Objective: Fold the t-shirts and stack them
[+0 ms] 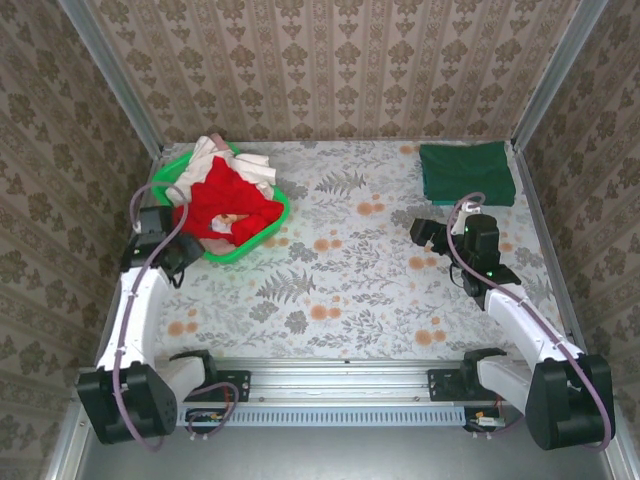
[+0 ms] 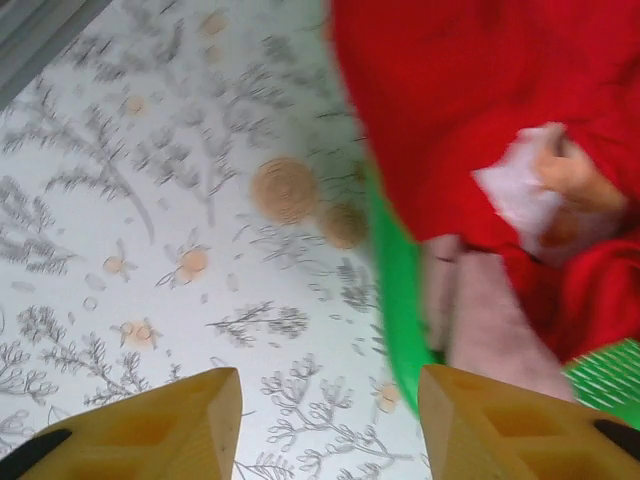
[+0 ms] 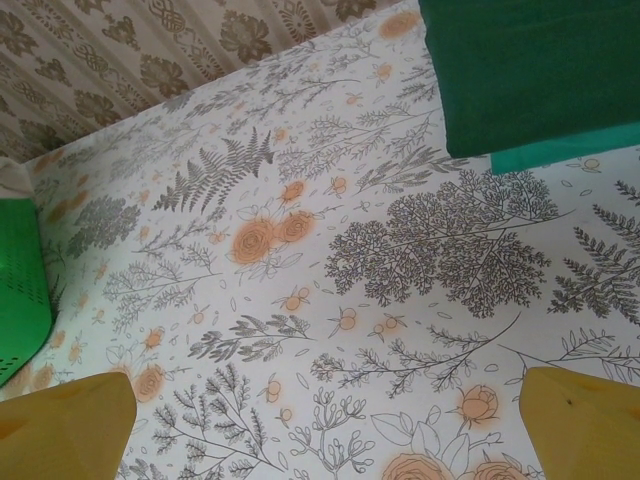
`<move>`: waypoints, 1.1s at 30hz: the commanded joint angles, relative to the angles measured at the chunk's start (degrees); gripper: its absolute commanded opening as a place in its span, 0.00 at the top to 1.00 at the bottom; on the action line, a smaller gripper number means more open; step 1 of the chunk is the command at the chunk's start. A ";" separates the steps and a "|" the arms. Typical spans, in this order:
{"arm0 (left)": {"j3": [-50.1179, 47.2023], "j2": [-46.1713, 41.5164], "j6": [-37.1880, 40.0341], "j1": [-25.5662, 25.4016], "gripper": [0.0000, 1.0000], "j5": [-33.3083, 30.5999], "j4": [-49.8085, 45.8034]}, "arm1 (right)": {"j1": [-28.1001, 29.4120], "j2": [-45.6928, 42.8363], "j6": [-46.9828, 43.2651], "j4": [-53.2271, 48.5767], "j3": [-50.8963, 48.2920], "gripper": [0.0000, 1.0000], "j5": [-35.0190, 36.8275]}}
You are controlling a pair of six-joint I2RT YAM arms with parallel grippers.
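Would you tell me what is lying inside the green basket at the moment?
A crumpled red t-shirt lies on top in the green basket, with pale cloth showing behind it. Whatever lies beneath them, and the basket's floor, is covered.

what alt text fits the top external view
A folded dark green t-shirt lies far right on the table; a red t-shirt is heaped in a green basket far left, the left gripper beside it.
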 commanded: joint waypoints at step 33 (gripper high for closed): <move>36.20 48.57 6.58 -26.56 0.83 -5.02 1.16 | 0.20 0.01 -0.09 -1.16 -1.15 0.00 1.26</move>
